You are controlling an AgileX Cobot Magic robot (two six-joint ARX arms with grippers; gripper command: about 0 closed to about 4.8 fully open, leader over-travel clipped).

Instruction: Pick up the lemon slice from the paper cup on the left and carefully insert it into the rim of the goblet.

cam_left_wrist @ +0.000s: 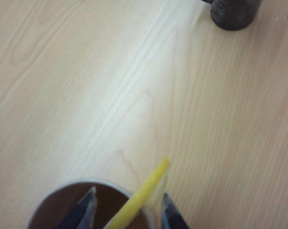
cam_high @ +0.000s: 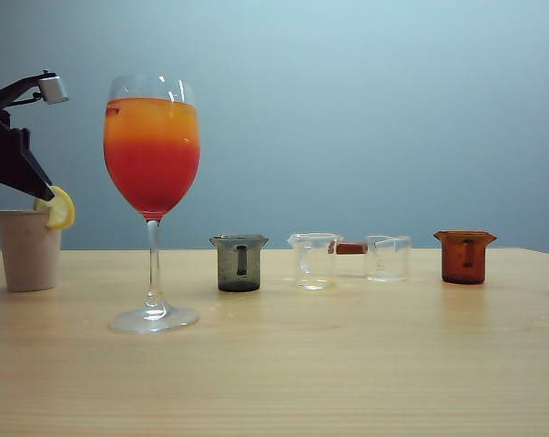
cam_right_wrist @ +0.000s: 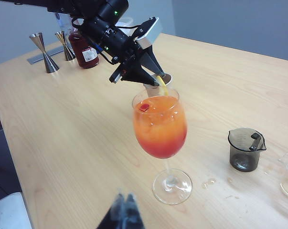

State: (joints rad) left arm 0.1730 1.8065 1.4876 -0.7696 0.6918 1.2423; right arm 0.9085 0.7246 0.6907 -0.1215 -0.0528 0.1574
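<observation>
left gripper [cam_left_wrist: 127, 210] at cup [cam_high: 28, 250] mouth, fingers either side of slice [cam_high: 59, 208], can't tell if it's pinched | right gripper [cam_right_wrist: 124, 214] clenched, parked away from goblet [cam_high: 152, 155] | risk: thin slice slips or knocks the glass

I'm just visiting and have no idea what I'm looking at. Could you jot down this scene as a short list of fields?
Table: light wood table
Tallest thing: goblet with orange-over-red drink
Far left: paper cup
Lemon slice: at the cup's mouth, between the left jaws
Left gripper: over the cup, jaws either side of the slice; grip not clear
Right gripper: raised, away from the goblet, jaws look together
Others: dark grey measuring cup, amber measuring cup
</observation>
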